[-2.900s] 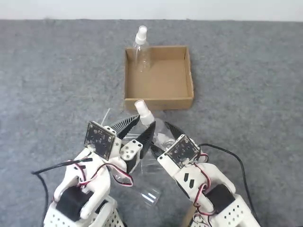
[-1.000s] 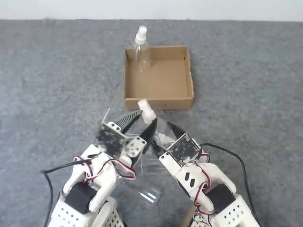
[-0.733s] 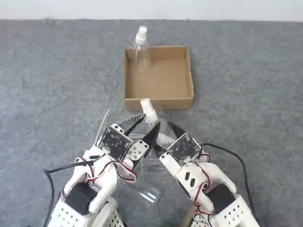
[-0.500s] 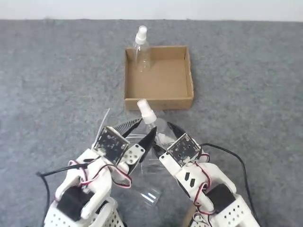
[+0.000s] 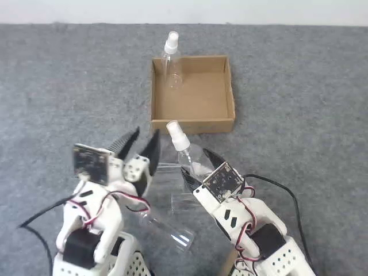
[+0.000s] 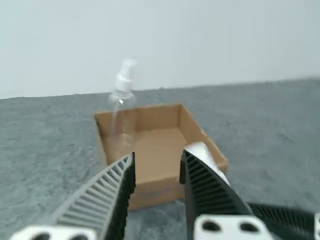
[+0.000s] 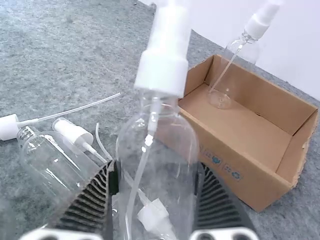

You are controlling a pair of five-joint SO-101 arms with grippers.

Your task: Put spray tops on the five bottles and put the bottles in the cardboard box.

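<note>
- Clear plastic bottle (image 5: 185, 148) with white spray top, upright, pinched in the right claw (image 5: 195, 164), at 6 o'clock of the brown cardboard box (image 5: 192, 123).
- Left claw (image 5: 146, 135) spread, at the bottle's 9 o'clock.

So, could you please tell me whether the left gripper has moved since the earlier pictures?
Yes. The left gripper has swung leftward off the spray top just in front of the cardboard box; its jaws stand open.

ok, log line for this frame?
right gripper: shut on bottle, top on | left gripper: open, empty | box: one capped bottle inside | table: loose bottle, spare tops
</note>
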